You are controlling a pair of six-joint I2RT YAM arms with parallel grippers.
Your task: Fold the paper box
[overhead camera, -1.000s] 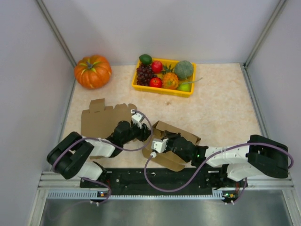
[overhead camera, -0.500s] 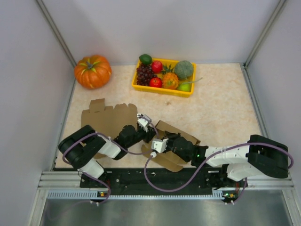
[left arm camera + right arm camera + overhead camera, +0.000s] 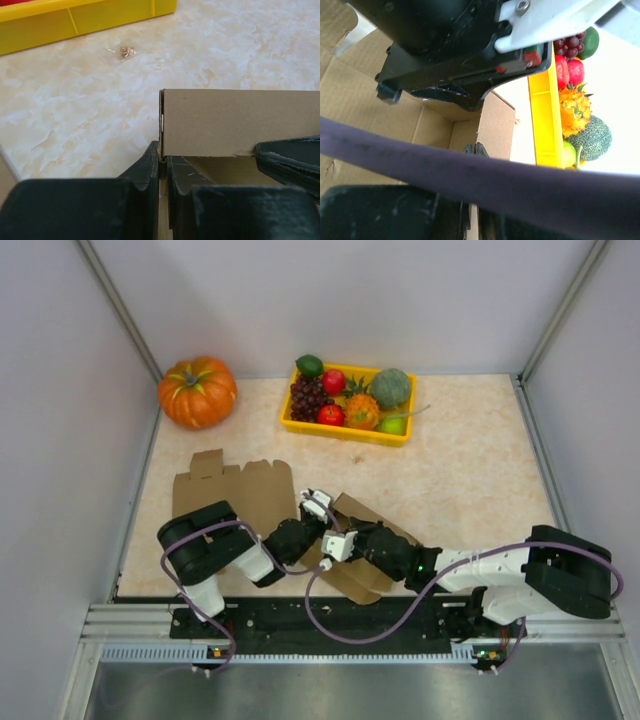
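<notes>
1. The paper box (image 3: 385,523) lies partly folded on the table (image 3: 470,460) near its front edge, just ahead of the two arm bases, with one brown wall raised.
2. The left gripper (image 3: 162,160) reaches in from the left. Its fingers (image 3: 150,170) are pressed almost together on the upright end edge of that raised wall.
3. The right gripper (image 3: 475,149) comes in from the right, just beside the left one. Its jaws are closed, and a thin cardboard edge of the same box shows between the tips.
4. In the left wrist view, one dark finger of the right gripper sits at the lower edge of the wall, right of the left gripper's fingers.
5. A flat cardboard sheet (image 3: 235,490) lies on the table to the left of the box, partly under the left arm.
6. At the far side, well apart from the box, stands a yellow tray (image 3: 340,430) of toy fruit, with a pumpkin (image 3: 197,391) in the far left corner.
</notes>
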